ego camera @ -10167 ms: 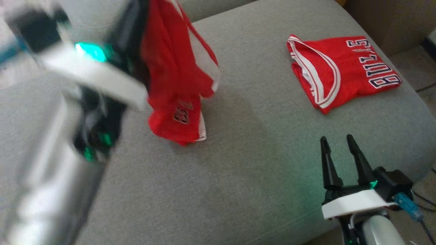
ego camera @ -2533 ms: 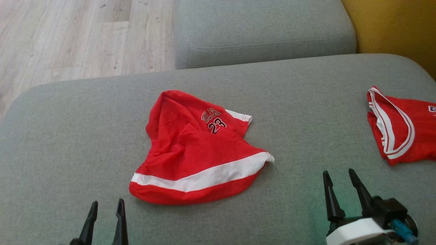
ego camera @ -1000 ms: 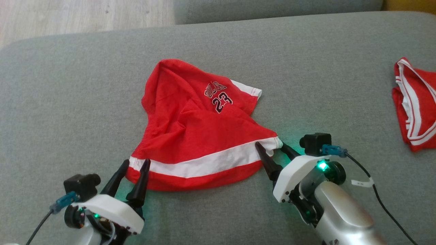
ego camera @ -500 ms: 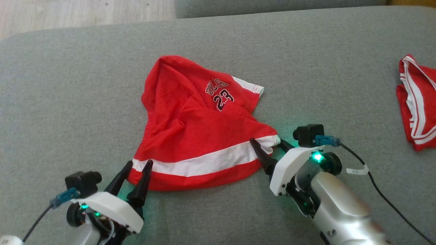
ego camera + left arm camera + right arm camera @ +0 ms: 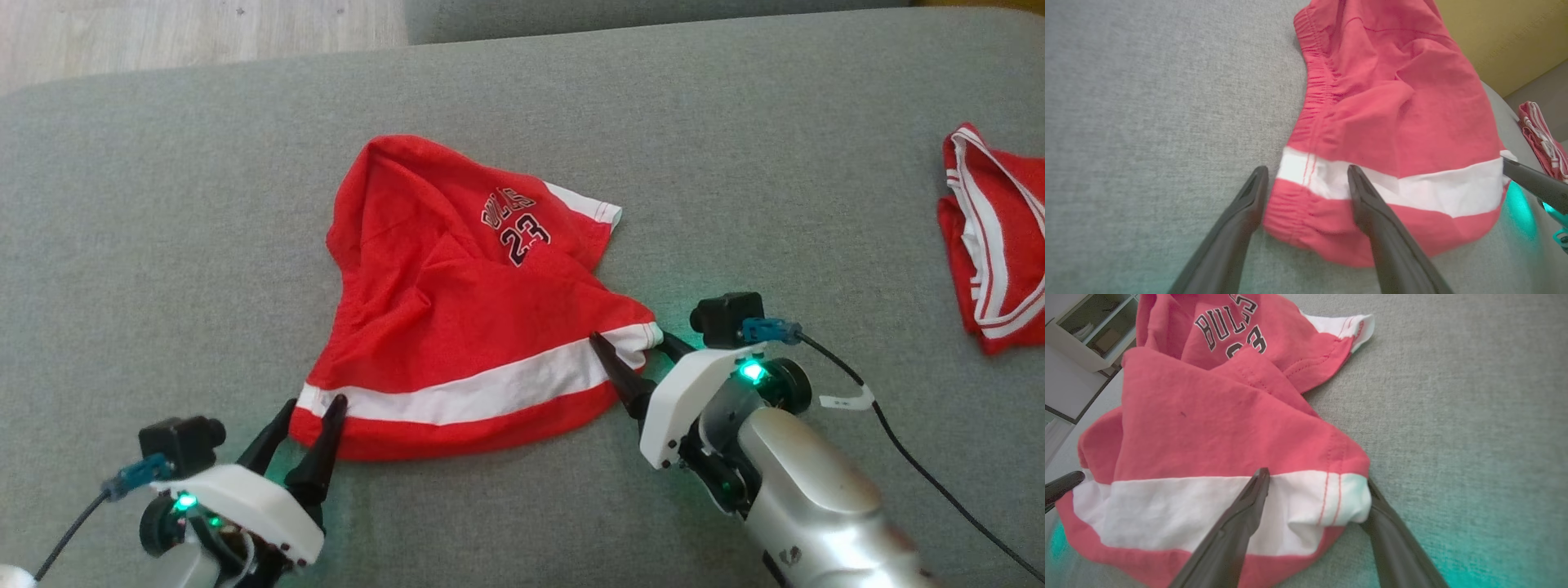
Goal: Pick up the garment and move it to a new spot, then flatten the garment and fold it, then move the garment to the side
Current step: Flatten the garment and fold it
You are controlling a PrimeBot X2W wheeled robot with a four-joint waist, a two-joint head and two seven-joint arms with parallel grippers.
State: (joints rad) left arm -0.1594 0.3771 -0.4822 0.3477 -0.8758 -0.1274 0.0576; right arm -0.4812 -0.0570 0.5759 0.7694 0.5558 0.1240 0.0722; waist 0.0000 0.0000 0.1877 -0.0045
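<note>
The left gripper (image 5: 314, 402) has its fingers apart, astride the near left corner of the garment (image 5: 457, 327). In the left wrist view one finger lies over the white band (image 5: 1412, 192) and the other sits on the sofa (image 5: 163, 245) just beside the hem. The right gripper (image 5: 627, 336) is also spread, astride the near right corner, with the end of the band between its fingers. Neither has closed on cloth.

The garment lies crumpled near the middle of the sofa, so the move to a new spot looks done. Flattening seems only to be starting: both corners are lined up for a pinch but not taken. Left to do, as I judge it, are closing on the corners, drawing the cloth flat, folding it and moving it aside.

Both arms come in low from the near edge. The left gripper points far and a little right. The right forearm (image 5: 816, 506) slants in from the near right, with its fingers aimed far and left and tipped down onto the cushion.

Beyond the band the red cloth is heaped in folds. The "23" print (image 5: 522, 237) faces up towards the far right, beside a white-edged flap. A folded red jersey (image 5: 988, 237) lies well apart at the right. Wood floor (image 5: 163, 33) shows past the far left edge.
</note>
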